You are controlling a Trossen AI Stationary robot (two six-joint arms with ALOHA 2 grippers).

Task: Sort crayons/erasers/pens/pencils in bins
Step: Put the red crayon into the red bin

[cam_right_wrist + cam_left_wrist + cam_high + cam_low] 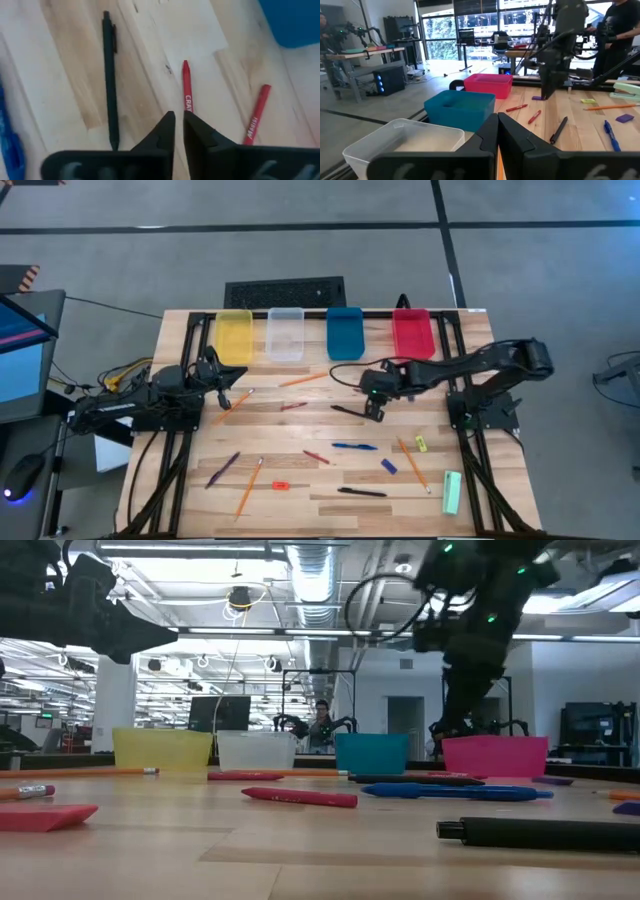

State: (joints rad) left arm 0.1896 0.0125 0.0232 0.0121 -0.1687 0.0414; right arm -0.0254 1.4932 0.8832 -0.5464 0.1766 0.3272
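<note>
Where visible, clear bin (405, 142) (beside blue bin (460, 107)) holds nothing.

White letters "CRAY" partly readable on a red crayon (187, 92), unreadable white lettering on second red crayon (257, 116)

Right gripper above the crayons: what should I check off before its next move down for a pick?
1. Right gripper lined up with the red crayon: ok, the crayon lies straight ahead of it.
2. Neighbours apart from the target: ok, the black pen and the second crayon do not touch it.
3. Left gripper out of the way: ok, shut, at the table's left side.
4. Which bin takes crayons: cannot tell.
5. Blue bin unobstructed: ok.
</note>
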